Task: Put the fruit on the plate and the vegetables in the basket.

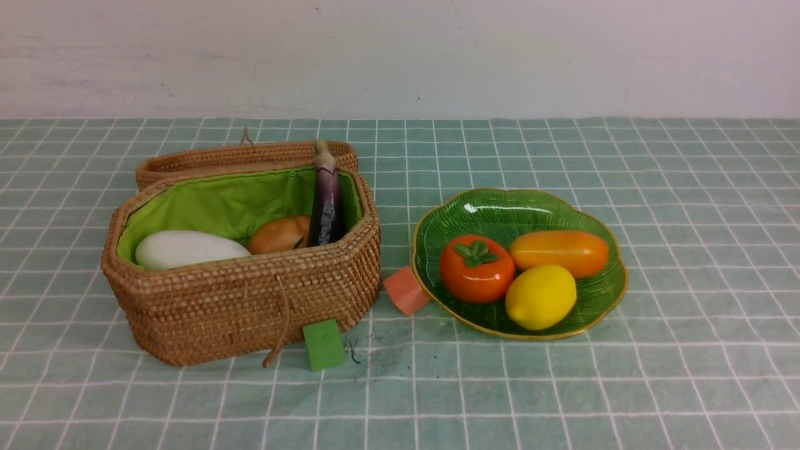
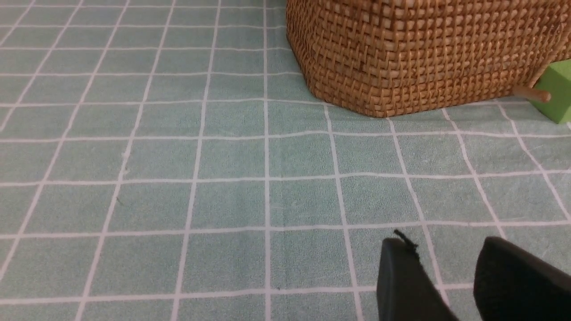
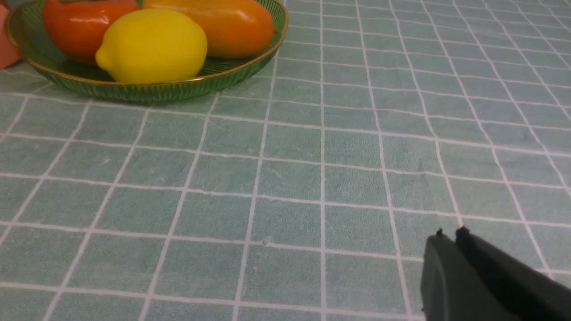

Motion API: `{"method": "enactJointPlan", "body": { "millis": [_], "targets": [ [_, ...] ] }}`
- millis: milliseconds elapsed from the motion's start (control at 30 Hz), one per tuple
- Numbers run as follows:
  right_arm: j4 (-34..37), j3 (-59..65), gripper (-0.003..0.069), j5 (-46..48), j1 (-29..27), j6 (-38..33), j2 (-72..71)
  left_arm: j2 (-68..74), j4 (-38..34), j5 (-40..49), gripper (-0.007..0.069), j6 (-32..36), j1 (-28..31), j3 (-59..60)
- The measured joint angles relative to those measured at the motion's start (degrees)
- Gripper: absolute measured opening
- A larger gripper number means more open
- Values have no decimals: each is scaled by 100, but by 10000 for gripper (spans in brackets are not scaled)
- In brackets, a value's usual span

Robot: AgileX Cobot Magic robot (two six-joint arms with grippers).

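Fruit (image 1: 525,275) all on the plate (image 1: 600,306), vegetables (image 1: 187,249) in the basket (image 1: 237,312) — nothing lies ahead of either arm, left jaws apart and empty, right jaws together.

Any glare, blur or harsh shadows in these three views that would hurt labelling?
Front view: even, soft light, only faint shadows; small glints on the plate and persimmon. Left wrist view: basket weave sharp, the near left gripper soft. Right wrist view: highlights on the lemon, the right gripper blurred.
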Motion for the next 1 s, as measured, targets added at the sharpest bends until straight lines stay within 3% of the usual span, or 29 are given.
{"method": "enactJointPlan", "body": {
  "millis": [1000],
  "targets": [
    [2,0,64,0,0,0,0,0,0,-22,239,0,0,6]
  ]
}}
